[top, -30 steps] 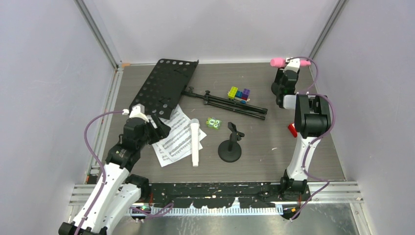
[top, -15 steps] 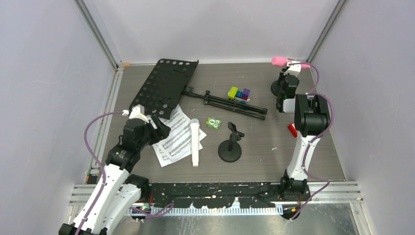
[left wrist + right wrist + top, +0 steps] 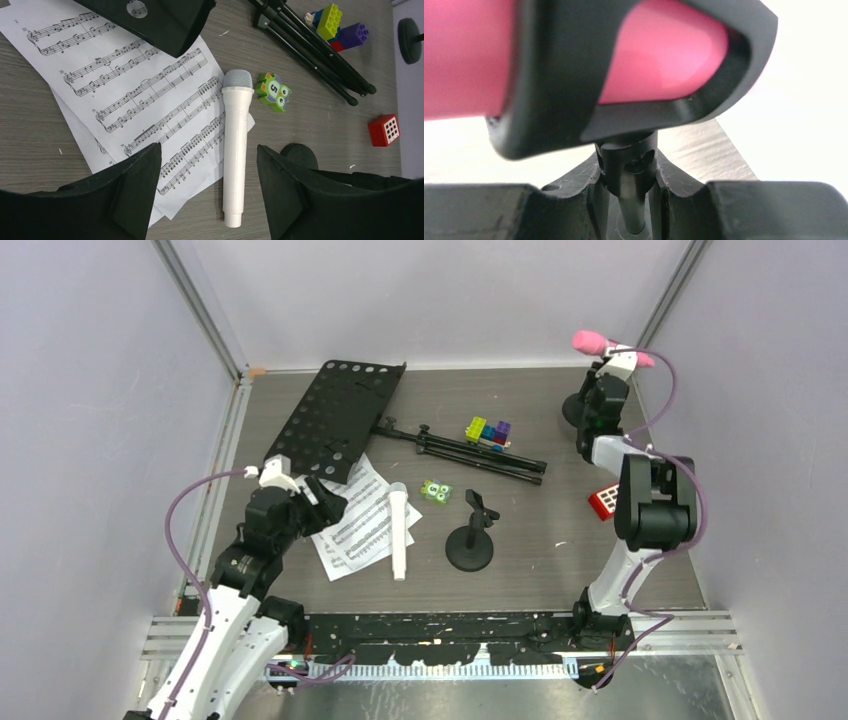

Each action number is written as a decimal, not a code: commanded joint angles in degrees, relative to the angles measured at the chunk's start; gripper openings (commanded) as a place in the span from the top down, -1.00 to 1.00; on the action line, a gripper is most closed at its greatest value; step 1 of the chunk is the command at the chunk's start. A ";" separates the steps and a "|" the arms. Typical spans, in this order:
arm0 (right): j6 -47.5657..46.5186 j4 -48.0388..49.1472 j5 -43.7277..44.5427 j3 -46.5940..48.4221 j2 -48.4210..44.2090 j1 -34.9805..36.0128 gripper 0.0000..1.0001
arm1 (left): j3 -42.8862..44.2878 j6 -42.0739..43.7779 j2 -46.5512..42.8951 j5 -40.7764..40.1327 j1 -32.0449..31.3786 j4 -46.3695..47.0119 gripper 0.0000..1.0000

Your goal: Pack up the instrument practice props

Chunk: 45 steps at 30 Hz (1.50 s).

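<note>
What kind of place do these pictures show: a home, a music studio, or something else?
Probably a robot test cell in a lab, not a studio. Plain walls on aluminium posts enclose one table, and the left arm and the right arm are bolted at its near edge.

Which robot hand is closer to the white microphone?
Left. The left gripper hangs open right by the white microphone. The right gripper is far off in the back right corner, shut on the mount under the pink microphone.
</note>
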 commanded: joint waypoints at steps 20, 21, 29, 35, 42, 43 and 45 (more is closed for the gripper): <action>16.51 -20.21 -23.05 2.78 -43.28 8.19 0.99 | 0.91 4.34 -8.20 11.84 0.25 5.98 -0.40; 16.46 -20.35 -24.15 2.92 -44.10 9.95 0.99 | 0.98 4.60 -8.66 11.89 0.25 5.65 -0.40; 23.40 -14.86 -33.45 3.71 -46.01 22.50 0.99 | 0.93 5.97 -11.75 11.49 0.25 3.89 -0.40; 28.17 -12.54 -37.78 4.41 -45.85 31.29 0.99 | 2.71 8.18 -12.69 12.76 0.25 1.86 -0.40; 16.90 -20.65 -34.44 3.44 -46.51 49.23 0.99 | 5.44 10.47 -16.50 13.13 0.25 -0.77 -0.40; 15.14 -20.83 -34.08 2.80 -46.66 51.75 0.99 | 5.68 10.74 -17.27 13.05 0.25 -1.10 -0.40; 12.42 -19.99 -33.20 1.26 -46.96 55.82 0.99 | 5.89 11.17 -18.74 12.95 0.25 -1.30 -0.40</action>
